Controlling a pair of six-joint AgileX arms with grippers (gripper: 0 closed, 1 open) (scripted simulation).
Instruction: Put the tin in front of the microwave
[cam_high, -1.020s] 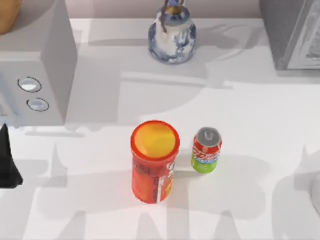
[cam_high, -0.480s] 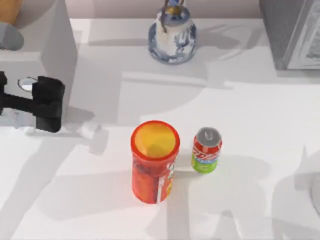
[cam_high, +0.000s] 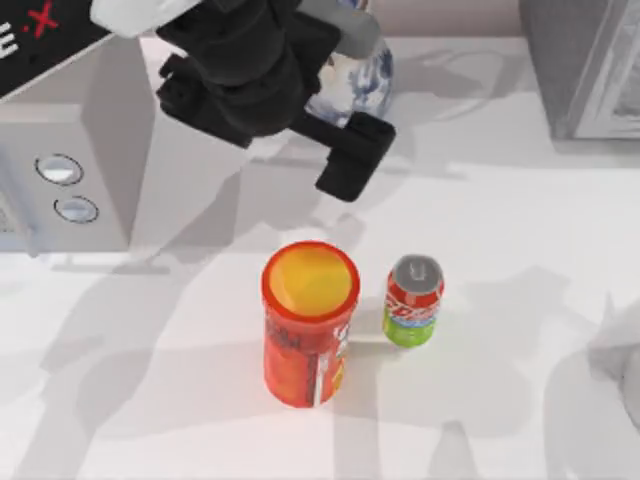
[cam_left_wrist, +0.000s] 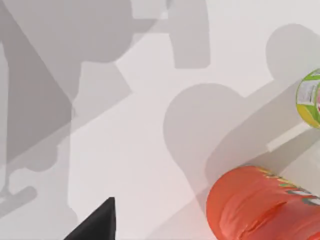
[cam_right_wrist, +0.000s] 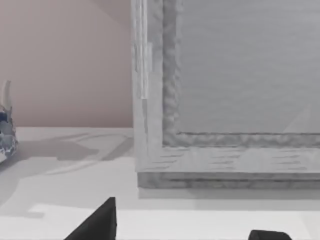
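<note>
Two containers are standing upright mid-table in the top view: the tin (cam_high: 413, 300), red label over a green band with a silver top, and just to its left a larger orange-red canister (cam_high: 308, 325) with a yellow lid. They are sitting close, with a narrow strip of table (cam_high: 500, 220) between them. Nothing is touching the tin.

The microwave (cam_high: 70, 150) is sitting at the table's left edge, cut off by the frame, with two round silver-rimmed dials facing the table. The tin is sitting well to its right, past the canister.

The left arm is reaching in from the upper left, its dark bulk hanging over the far middle of the table and partly covering the microwave's top. The left gripper (cam_high: 352, 160) is hovering above bare table behind the canister, carrying nothing. Two dark blocks are sticking out from under the wrist, wide apart, so the fingers are spread. The left wrist view is catching one dark fingertip (cam_left_wrist: 97, 222) at the frame edge, the canister's side and a sliver of the tin's green base, both cut off.

A blue-and-white ceramic vase (cam_high: 362, 75) at the back is mostly hidden behind the arm.

The right wrist view is facing a darker grey box (cam_right_wrist: 225, 90) at the table's far right corner, with two dark finger tips poking in at the frame edge, set apart and empty.
</note>
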